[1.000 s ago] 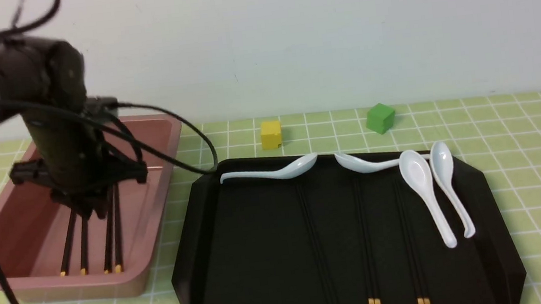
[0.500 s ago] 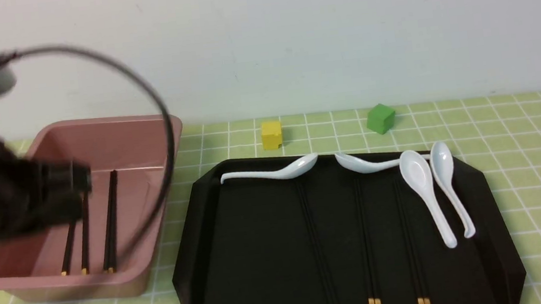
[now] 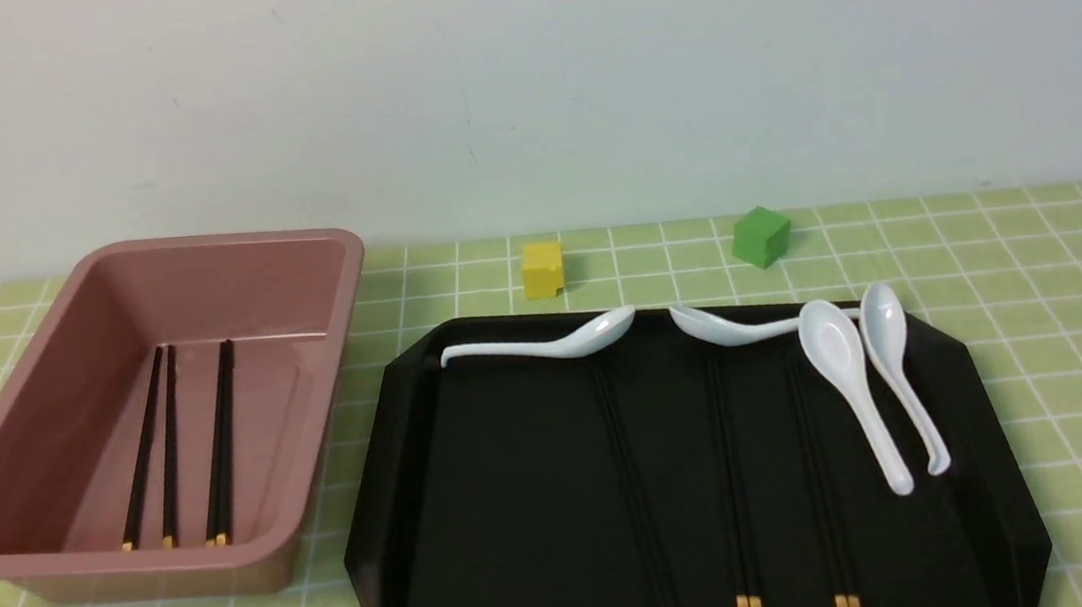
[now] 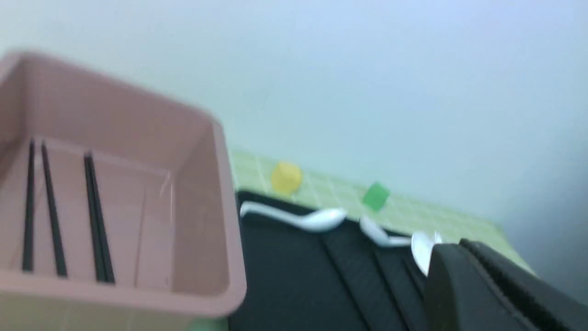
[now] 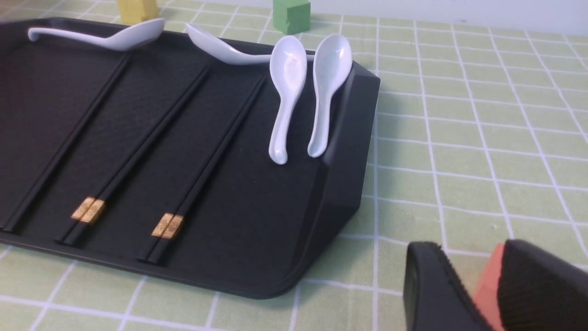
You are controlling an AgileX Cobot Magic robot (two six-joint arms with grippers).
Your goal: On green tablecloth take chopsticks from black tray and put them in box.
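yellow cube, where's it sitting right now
In the front view, the yellow cube sits on the green tablecloth just beyond the black tray, left of the green cube.

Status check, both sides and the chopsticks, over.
Left end effector shut, empty; right end effector open, empty. Two chopstick pairs in box, three pairs in black tray. Nothing lying across them.

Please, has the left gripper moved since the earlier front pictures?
Yes. It was over the box; now, in the front view, only a dark part shows nearer the robot, beyond the box's near left corner.
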